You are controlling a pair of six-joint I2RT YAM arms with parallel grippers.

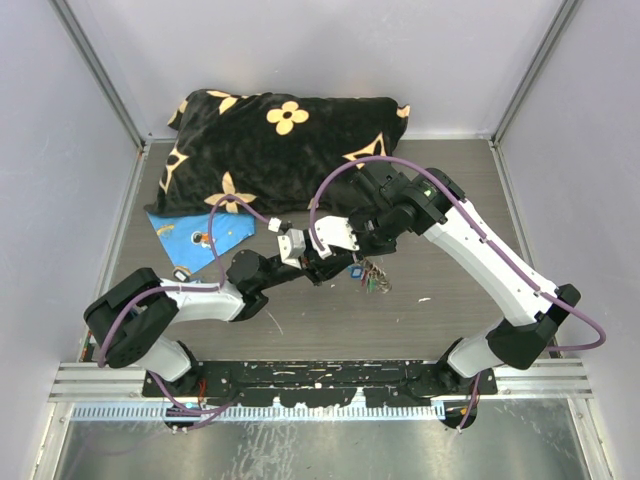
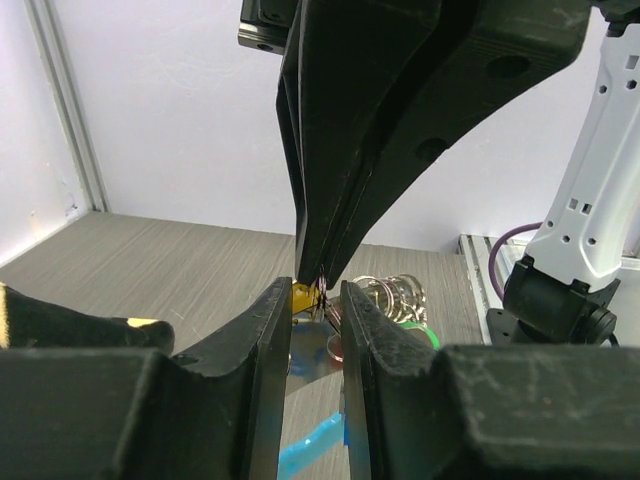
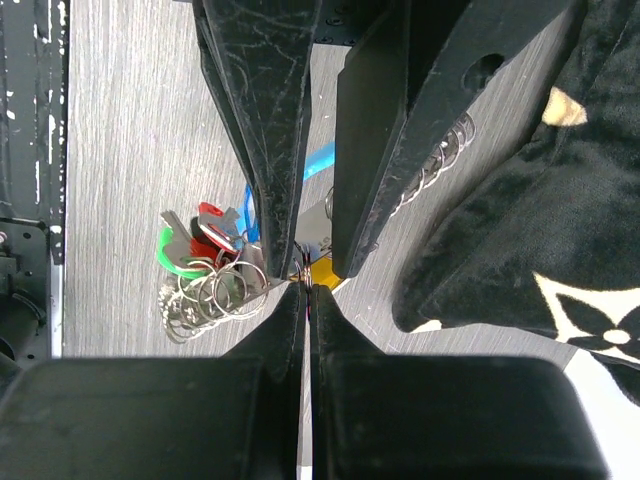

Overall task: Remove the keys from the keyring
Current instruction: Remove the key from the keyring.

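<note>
The keys [image 1: 372,280] hang in a bunch just above the table's middle, between my two grippers. Their green [image 3: 172,262], red [image 3: 214,222] and blue heads crowd together with several wire rings [image 3: 215,295]. My left gripper [image 2: 317,300] is part open around a flat silvery key [image 2: 312,352] with a yellow head [image 3: 326,272]. My right gripper [image 3: 308,285] comes down from above and is shut on a thin wire ring at that key's head. The keyring's light-blue section [image 2: 310,445] hangs under the left fingers [image 3: 265,130].
A black pillow [image 1: 285,150] with yellow flowers lies across the back of the table. A blue flat sheet [image 1: 195,232] sits at its left front corner. Grey walls with metal posts close in the sides.
</note>
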